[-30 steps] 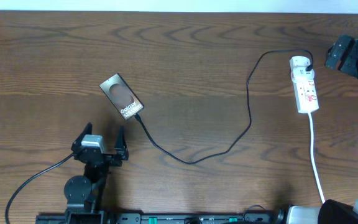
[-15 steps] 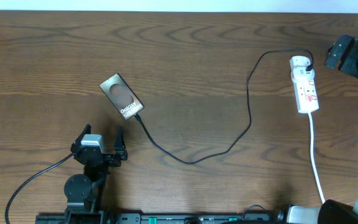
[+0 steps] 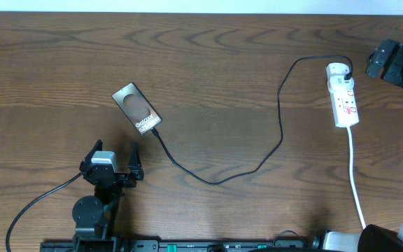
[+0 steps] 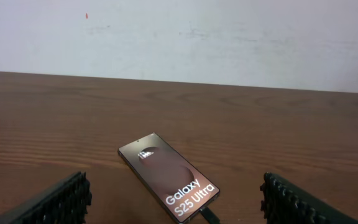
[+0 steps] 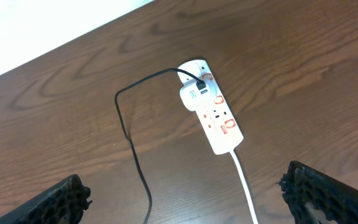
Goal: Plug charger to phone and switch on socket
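The phone (image 3: 136, 108) lies flat on the table, screen up, showing white "Galaxy" lettering (image 4: 168, 177). The charger (image 3: 257, 164), a thin black cable, runs from the phone's near end (image 4: 209, 216) across the table to the socket (image 3: 344, 98). Its black plug (image 5: 197, 79) sits in a round white adapter near the far end of that white strip (image 5: 213, 112). My left gripper (image 3: 114, 155) is open just short of the phone, with nothing between its fingers (image 4: 61, 202). My right gripper (image 3: 380, 59) is open, above and to the right of the socket. Its fingers (image 5: 319, 193) are empty.
The socket's white cord (image 3: 355, 182) trails toward the table's front edge. The left arm's own black cable (image 3: 37, 203) loops at the front left. A pale wall (image 4: 179, 37) stands behind the table's far edge.
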